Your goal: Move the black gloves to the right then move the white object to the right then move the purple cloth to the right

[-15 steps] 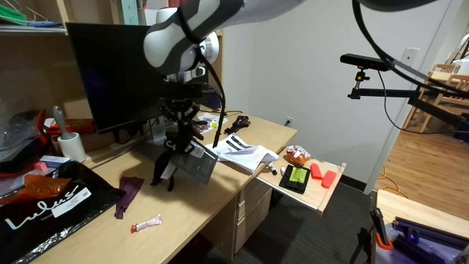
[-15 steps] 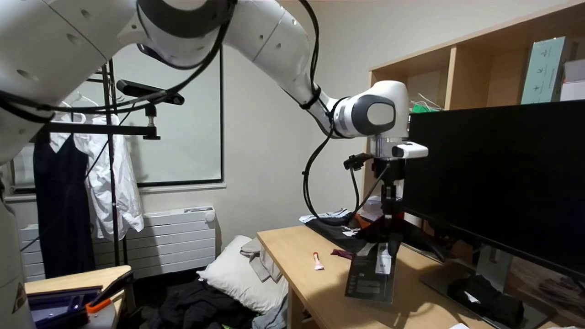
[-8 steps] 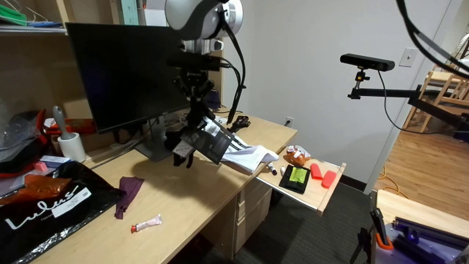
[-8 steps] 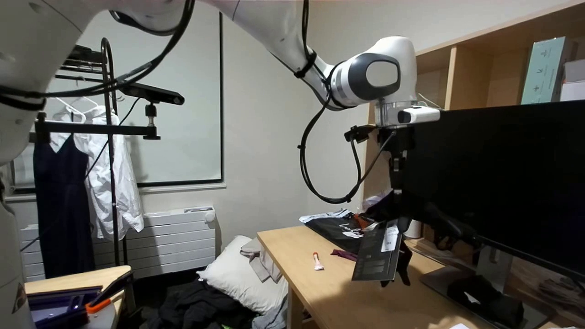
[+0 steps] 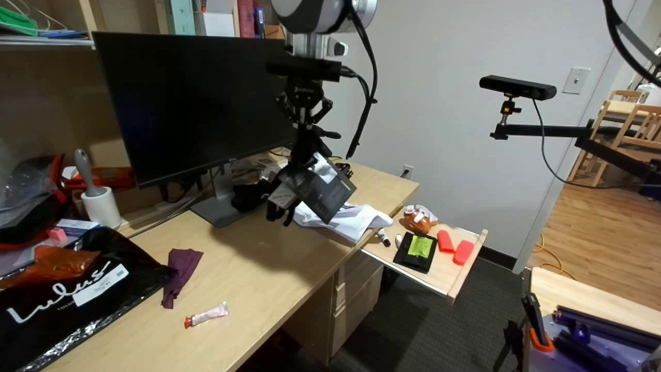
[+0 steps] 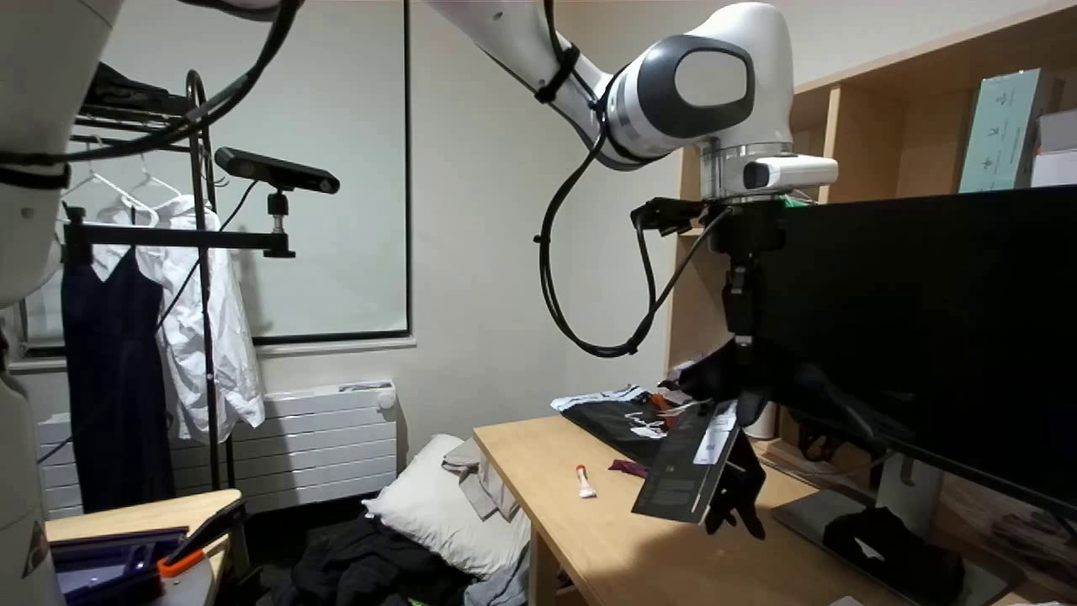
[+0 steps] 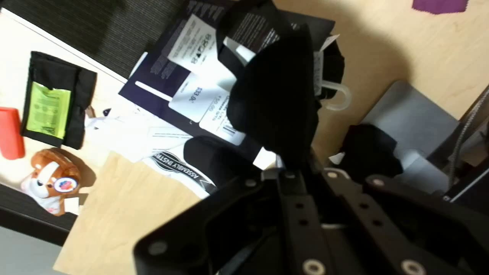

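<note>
My gripper [image 5: 304, 124] is shut on the black gloves [image 5: 309, 150], which hang in the air over the desk near the papers, with a dark card and white tags attached. In an exterior view, the gripper [image 6: 743, 341] holds the gloves [image 6: 740, 488] in front of the monitor. In the wrist view, the gloves [image 7: 275, 95] hide much of what lies past the fingertips [image 7: 311, 168]. The white object [image 5: 207, 314], a whitish-pink tube with a red cap, lies near the desk's front edge. The purple cloth [image 5: 181, 274] lies limp beside the black bag; its edge shows in the wrist view [image 7: 441, 5].
The monitor [image 5: 196, 108] stands behind the gripper, with a black bundle [image 6: 896, 555] on its base. White papers [image 5: 369, 219] lie at the desk's right edge. An open drawer [image 5: 434, 279] holds a plush toy and red items. A black lettered bag [image 5: 62, 315] lies at left.
My gripper has risen and carried the gloves toward the papers and drawer, rightward in both exterior views. The tube and the purple cloth have not moved.
</note>
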Motion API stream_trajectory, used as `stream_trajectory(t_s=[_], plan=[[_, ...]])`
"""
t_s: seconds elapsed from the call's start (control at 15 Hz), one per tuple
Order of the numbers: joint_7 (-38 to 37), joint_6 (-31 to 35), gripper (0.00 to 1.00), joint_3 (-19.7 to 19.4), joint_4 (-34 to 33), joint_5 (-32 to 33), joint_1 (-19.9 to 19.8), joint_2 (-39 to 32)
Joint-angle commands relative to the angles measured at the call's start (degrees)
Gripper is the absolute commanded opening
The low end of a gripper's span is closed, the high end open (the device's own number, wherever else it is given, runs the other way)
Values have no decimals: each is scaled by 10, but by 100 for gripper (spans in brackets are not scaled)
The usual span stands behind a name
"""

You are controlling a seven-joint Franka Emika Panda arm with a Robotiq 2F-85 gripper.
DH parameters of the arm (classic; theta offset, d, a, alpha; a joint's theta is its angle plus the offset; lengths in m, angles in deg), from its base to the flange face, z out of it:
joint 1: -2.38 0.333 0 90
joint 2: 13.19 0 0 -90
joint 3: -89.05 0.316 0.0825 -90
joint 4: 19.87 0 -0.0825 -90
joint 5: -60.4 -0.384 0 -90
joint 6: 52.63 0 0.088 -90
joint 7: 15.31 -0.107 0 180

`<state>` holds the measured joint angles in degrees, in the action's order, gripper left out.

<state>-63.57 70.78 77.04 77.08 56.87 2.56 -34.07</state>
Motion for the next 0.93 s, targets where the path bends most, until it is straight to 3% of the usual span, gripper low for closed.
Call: stream_trajectory(t_s=[0.0, 0.27, 0.87], plan=[[-16, -18, 8, -3, 42, -8, -32, 32], [-25, -37, 8, -12, 44, -18, -60, 28], [-26, -96, 8, -17, -44, -77, -123, -70]])
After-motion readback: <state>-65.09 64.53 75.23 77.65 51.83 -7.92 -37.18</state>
